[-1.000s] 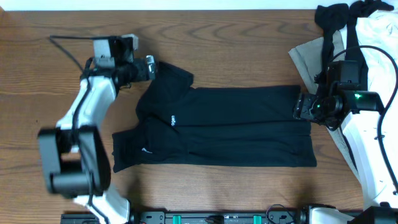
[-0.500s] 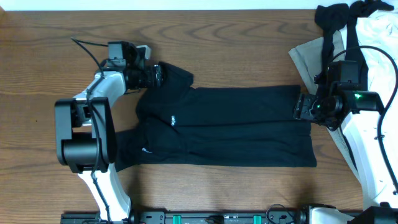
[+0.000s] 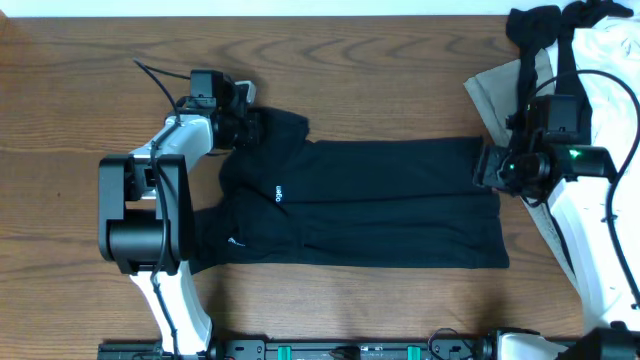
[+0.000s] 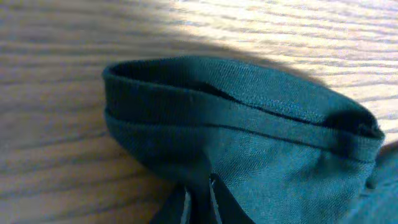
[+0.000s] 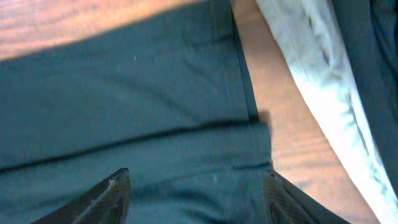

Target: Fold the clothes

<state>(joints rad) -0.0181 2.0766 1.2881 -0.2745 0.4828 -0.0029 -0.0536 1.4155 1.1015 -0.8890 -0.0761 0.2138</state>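
A black shirt [image 3: 380,205] lies flat across the middle of the table, folded lengthwise, with a sleeve sticking out at the upper left. My left gripper [image 3: 250,124] is at that sleeve, and in the left wrist view it [image 4: 199,200] is shut on the dark fabric just below the sleeve's hemmed edge [image 4: 236,102]. My right gripper [image 3: 484,168] sits at the shirt's right edge. In the right wrist view it [image 5: 196,199] is open, and its fingertips [image 5: 102,198] hover well above the layered cloth [image 5: 124,106] near the hem.
More clothes are piled at the back right: a beige piece [image 3: 497,92], a black garment [image 3: 540,28] and a white one [image 3: 612,50], which also shows as pale cloth [image 5: 311,74] right of the shirt. Bare wood [image 3: 60,150] lies to the left.
My left gripper moved right onto the shirt's upper-left sleeve and went from open to shut on it. The right gripper stayed at the right edge, its jaws slightly narrower.
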